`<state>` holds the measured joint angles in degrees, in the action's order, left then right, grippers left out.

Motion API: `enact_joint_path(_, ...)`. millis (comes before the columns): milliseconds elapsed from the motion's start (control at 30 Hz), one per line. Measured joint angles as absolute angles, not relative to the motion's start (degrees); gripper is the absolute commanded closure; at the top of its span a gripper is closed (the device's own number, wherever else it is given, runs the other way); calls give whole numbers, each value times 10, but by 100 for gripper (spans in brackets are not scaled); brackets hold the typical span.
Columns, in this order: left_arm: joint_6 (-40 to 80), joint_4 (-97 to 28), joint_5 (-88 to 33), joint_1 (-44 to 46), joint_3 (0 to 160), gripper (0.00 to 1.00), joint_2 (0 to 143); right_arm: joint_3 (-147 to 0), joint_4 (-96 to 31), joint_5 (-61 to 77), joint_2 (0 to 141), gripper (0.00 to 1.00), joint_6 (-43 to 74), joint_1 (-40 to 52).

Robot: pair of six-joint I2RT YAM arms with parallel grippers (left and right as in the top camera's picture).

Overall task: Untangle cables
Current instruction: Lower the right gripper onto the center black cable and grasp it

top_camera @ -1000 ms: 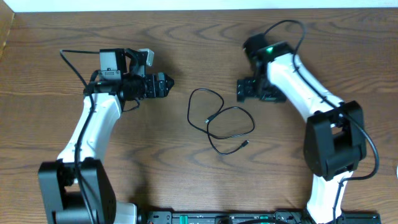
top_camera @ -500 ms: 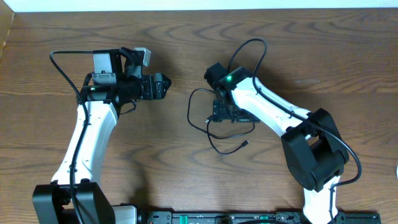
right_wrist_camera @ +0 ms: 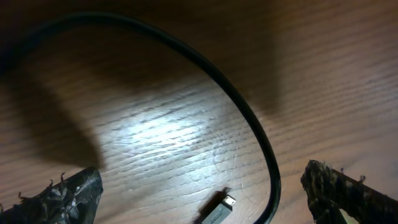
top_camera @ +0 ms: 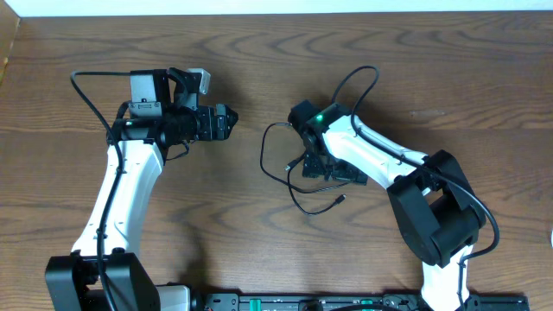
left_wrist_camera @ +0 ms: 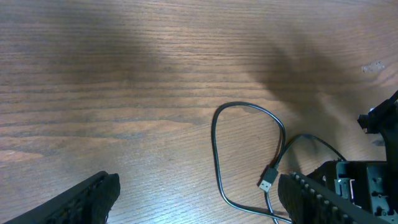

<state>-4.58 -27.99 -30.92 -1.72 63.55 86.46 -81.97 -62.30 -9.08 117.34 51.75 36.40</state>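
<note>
Spread wide, the right claw (top_camera: pixel 321 166) hangs directly over the cable (right_wrist_camera: pixel 242 112) on the table (top_camera: pixel 449 69), one arc crossing between its fingers (right_wrist_camera: pixel 62 193); the left claw (top_camera: pixel 226 121), also wide, sits well left of it.

A thin black cable lies flat in loose loops.

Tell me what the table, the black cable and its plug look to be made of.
Table: wood or wood-look laminate, brown; grain lines run across it. Cable: black rubbery or plastic jacket, smooth, slight sheen. Plug: dark plastic body, silvery tip, probably metal.
</note>
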Motion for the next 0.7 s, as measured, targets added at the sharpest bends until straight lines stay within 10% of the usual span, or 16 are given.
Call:
enact_joint_path(133,-46,-281,-309,-17,635,13,865,-811,-623,-90,1173,23,530,364)
enact_joint_path(567,-47,-281,-309,-17,635,13,865,-811,-596,-82,1173,47,537,378)
enact_joint_path(700,-48,-281,-309,-17,635,13,865,-811,-586,-75,1173,83,535,393)
